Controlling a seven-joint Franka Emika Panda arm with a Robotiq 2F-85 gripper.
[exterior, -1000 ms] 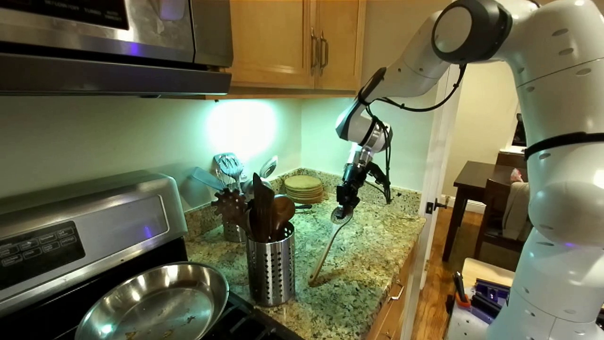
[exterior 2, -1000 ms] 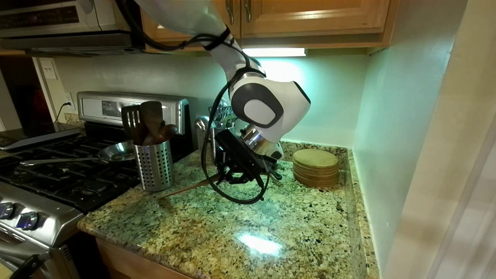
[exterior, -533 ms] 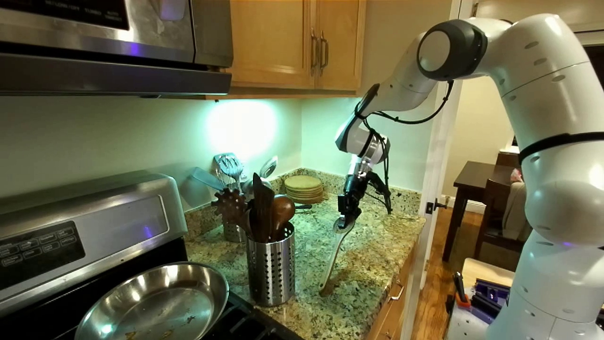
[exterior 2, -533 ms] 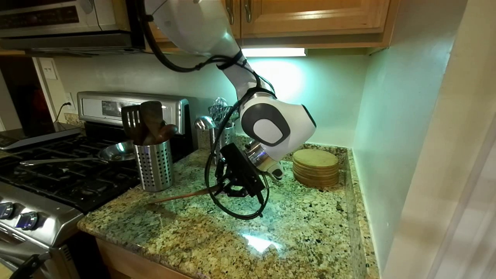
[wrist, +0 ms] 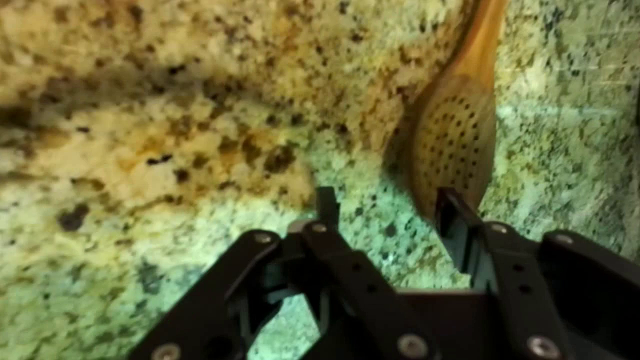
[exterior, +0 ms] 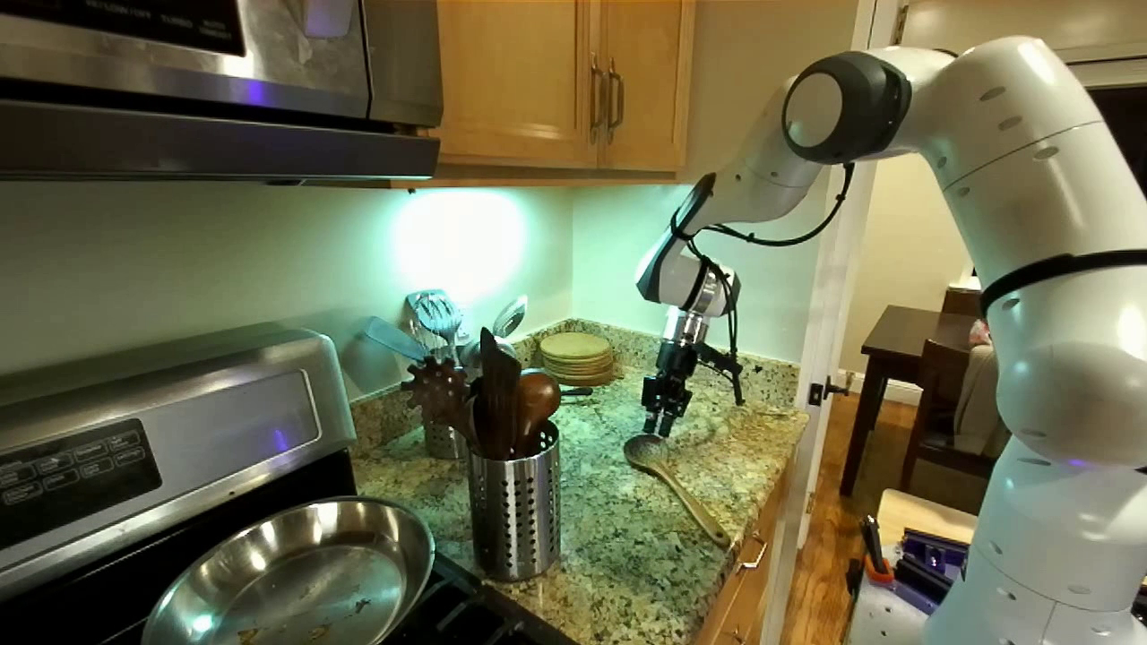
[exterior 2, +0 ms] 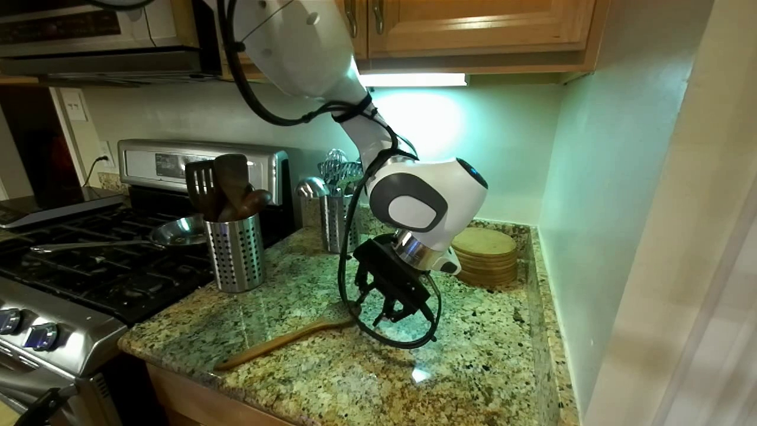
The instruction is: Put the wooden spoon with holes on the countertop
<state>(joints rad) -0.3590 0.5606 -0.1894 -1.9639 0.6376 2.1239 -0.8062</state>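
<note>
The wooden spoon with holes (exterior: 685, 497) lies on the granite countertop (exterior: 641, 573), its handle toward the front edge. In an exterior view its handle (exterior 2: 284, 341) shows, and part of its head is behind the gripper cable. My gripper (exterior: 660, 428) is open just above the far end of the head; it is also open in an exterior view (exterior 2: 369, 312). In the wrist view the perforated head (wrist: 452, 135) lies at the right. One fingertip of the gripper (wrist: 386, 197) overlaps the head's end; bare granite shows between the fingers.
A perforated steel canister (exterior: 515, 520) with dark wooden utensils stands beside the stove. A second canister (exterior 2: 337, 228) with metal utensils stands behind. A stack of round boards (exterior: 576, 360) is in the back corner. A steel pan (exterior: 305, 573) sits on the stove.
Earlier the gripper held the spoon by its head, tilted, with the handle end low. The gripper lowered and opened, and the spoon now lies on the countertop, its handle swung toward the front edge.
</note>
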